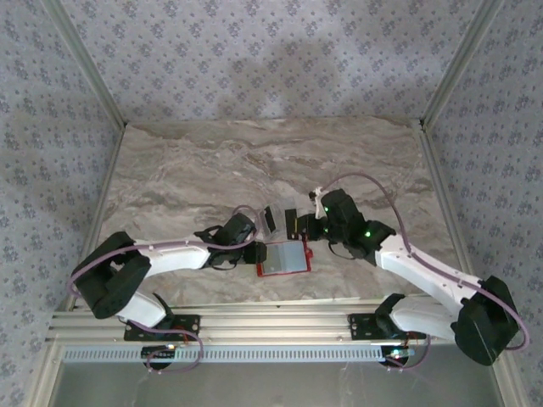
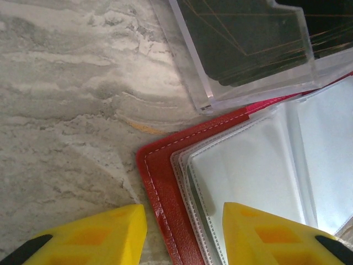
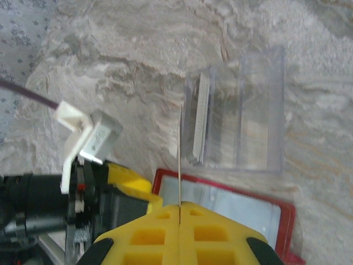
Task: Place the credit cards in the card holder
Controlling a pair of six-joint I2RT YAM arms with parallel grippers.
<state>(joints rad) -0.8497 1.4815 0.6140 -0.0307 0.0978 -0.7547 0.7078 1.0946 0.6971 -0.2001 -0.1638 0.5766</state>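
From above, the card holder [image 1: 284, 259] lies open on the desk [image 1: 187, 170] between the two arms' jaws, with a clear box [image 1: 273, 219] just behind it.

Left wrist: the left jaws stand apart, astride the holder's red corner.

Right wrist: the right jaws are pinched together on one credit card [image 3: 180, 149], seen edge-on above the holder. More cards [image 3: 201, 118] stand in the box.

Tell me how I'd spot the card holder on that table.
Look at the marble table, near the middle of its front edge. The card holder lies open there, on the near side of a clear box. It is the only red thing, with pale plastic sleeves inside.
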